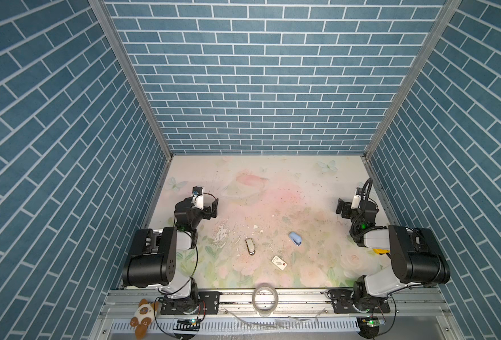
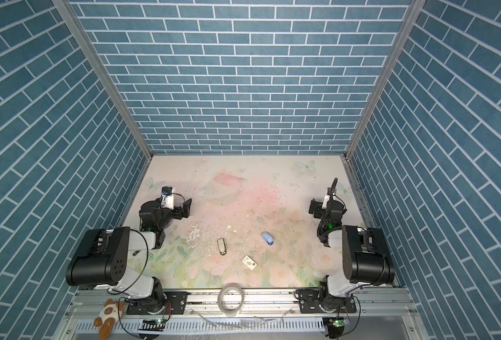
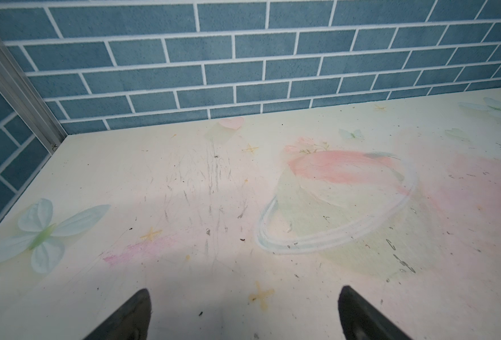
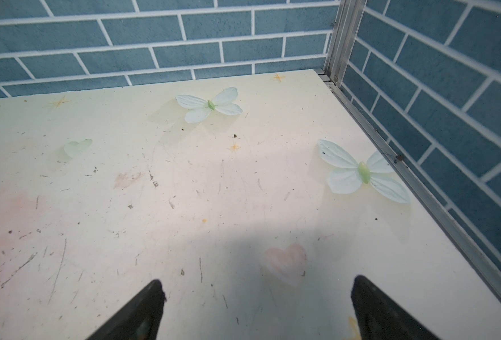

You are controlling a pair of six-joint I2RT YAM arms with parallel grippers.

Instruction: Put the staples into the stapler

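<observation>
- Staples box (image 1: 279, 262) (image 2: 249, 262) lies flat on worktop (image 1: 287, 176), near centre, touching nothing.
- Blue stapler (image 1: 295, 238) sits far-right of it, apart.
- Silver object (image 1: 250, 246) sits to the left, apart.
- Left gripper (image 3: 244, 294) at left side, jaws spread wide, empty.
- Right gripper (image 4: 258, 282) at right side, jaws spread wide, empty.
- Both grippers well apart from the box.

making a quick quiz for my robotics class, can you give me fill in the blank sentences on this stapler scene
1. The left gripper and right gripper both stand ___, holding nothing.
2. The staples box has a ___ corner mark.
3. The stapler is light ___.
Missing words: open; red; blue.
</observation>
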